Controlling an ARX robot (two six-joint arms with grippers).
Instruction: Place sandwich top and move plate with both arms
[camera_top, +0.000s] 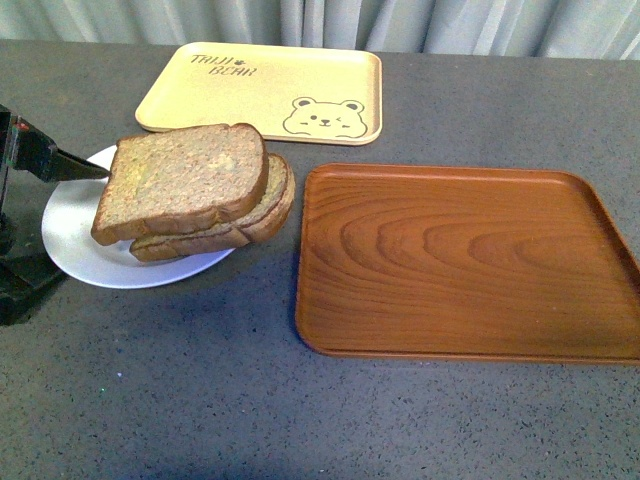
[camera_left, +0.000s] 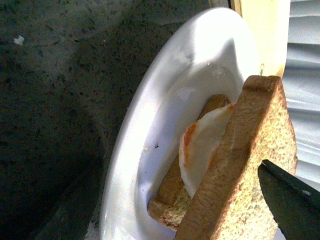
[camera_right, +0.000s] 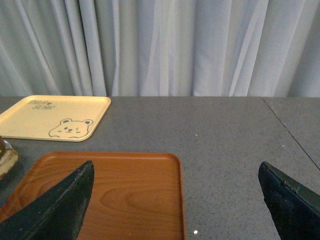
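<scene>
Reaches in from the far left with the left gripper (camera_top: 98, 170), one finger (camera_left: 287, 200) lying on the sandwich top (camera_top: 185, 180); cannot tell whether clamped on the plate's rim or only touching it, with the other finger hidden. Has that slice resting, tilted, over the fried egg (camera_left: 202, 145) and lower slice (camera_top: 275, 197) on the plate (camera_top: 70, 235), with the left gripper at the plate's rim, probably to lift it. Further right, has the wooden tray (camera_top: 460, 260) close by, likely as the plate's destination, with the yellow tray (camera_top: 240, 100) behind. Stays back from that wooden tray with the right gripper (camera_right: 176, 169), fingers spread wide and holding nothing, seemingly ready to share the plate carry.
</scene>
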